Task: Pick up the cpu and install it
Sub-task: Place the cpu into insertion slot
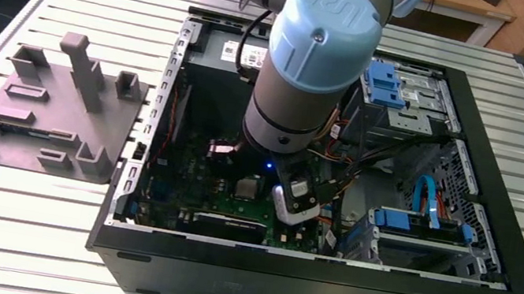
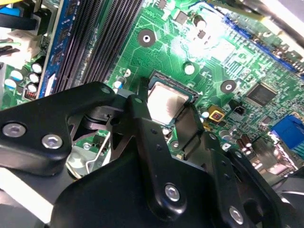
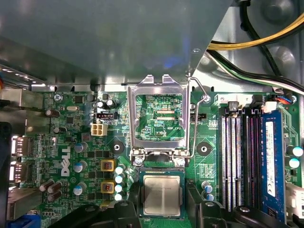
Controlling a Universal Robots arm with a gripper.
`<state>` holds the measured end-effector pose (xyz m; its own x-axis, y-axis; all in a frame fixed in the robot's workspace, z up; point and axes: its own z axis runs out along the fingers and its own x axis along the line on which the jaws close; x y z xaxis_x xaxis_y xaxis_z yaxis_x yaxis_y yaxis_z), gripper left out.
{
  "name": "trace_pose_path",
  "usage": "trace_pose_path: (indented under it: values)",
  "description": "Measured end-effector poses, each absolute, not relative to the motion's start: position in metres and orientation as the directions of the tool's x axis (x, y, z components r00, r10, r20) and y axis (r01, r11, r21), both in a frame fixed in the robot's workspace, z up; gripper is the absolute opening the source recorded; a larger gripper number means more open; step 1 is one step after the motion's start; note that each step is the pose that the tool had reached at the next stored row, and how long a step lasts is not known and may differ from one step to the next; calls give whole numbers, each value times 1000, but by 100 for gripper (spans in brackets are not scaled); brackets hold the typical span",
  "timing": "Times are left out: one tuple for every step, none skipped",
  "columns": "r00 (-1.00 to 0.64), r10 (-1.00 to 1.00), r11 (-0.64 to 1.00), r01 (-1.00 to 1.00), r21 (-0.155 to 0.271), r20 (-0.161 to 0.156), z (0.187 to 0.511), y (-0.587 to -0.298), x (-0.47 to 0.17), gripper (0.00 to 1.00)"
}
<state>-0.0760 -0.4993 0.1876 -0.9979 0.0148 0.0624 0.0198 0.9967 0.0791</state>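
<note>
The cpu [image 3: 161,194], a small square chip with a silvery top, lies flat in the motherboard socket. It also shows in the second wrist view as the cpu [image 2: 166,100] and in the exterior view as the cpu [image 1: 249,187]. My gripper [image 3: 162,202] is down over it, its black fingers [image 3: 134,202] close against two opposite sides. In the second wrist view the gripper [image 2: 167,111] brackets the chip the same way. The socket's metal load plate [image 3: 159,118] stands flipped open beside the chip.
The open computer case [image 1: 481,112] lies on a slatted metal table, with the arm [image 1: 307,67] reaching in from above. A grey holder block [image 1: 50,108] with upright posts sits at the exterior view's left. Memory slots [image 3: 237,156], drive bays [image 1: 399,90] and cables [image 3: 256,52] crowd the socket.
</note>
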Motion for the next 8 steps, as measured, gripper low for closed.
trace_pose_path:
  values:
    - [-998,15,997,20,79,62,188,-499,-76,49]
    - [-998,15,997,20,79,62,188,-499,-76,49]
    - [-998,15,997,20,79,62,188,-499,-76,49]
    - [-998,15,997,20,79,62,188,-499,-76,48]
    - [-998,15,997,20,79,62,188,-499,-76,48]
    - [-998,15,997,20,80,62,189,-500,-76,45]
    - [-998,14,997,19,79,62,189,-500,-76,45]
    - [-998,14,997,19,79,62,189,-500,-76,45]
